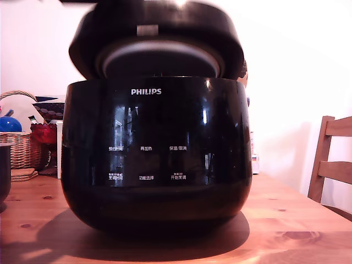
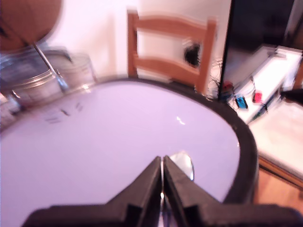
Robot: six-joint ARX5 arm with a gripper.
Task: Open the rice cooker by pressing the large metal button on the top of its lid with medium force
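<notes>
The glossy black rice cooker (image 1: 154, 159) stands on the wooden table (image 1: 300, 220), with its PHILIPS logo and small white labels facing the exterior view. Its lid (image 1: 159, 27) is tilted up off the body and blurred, showing the round silvery plate (image 1: 159, 59) on its underside. In the wrist view the lid's shiny top (image 2: 109, 151) fills the picture. My gripper (image 2: 162, 165) is shut with nothing in it, fingertips together right beside the large metal button (image 2: 185, 165). I cannot tell whether they touch it. The gripper does not show in the exterior view.
At the exterior view's left are a wicker basket (image 1: 19, 146), a blue ball (image 1: 8, 124), a red object (image 1: 44, 133) and a dark cup (image 1: 4, 170). A wooden chair (image 1: 333, 159) stands at the right. The wrist view shows a chair (image 2: 170, 47) and a glass jar (image 2: 47, 73) beyond the lid.
</notes>
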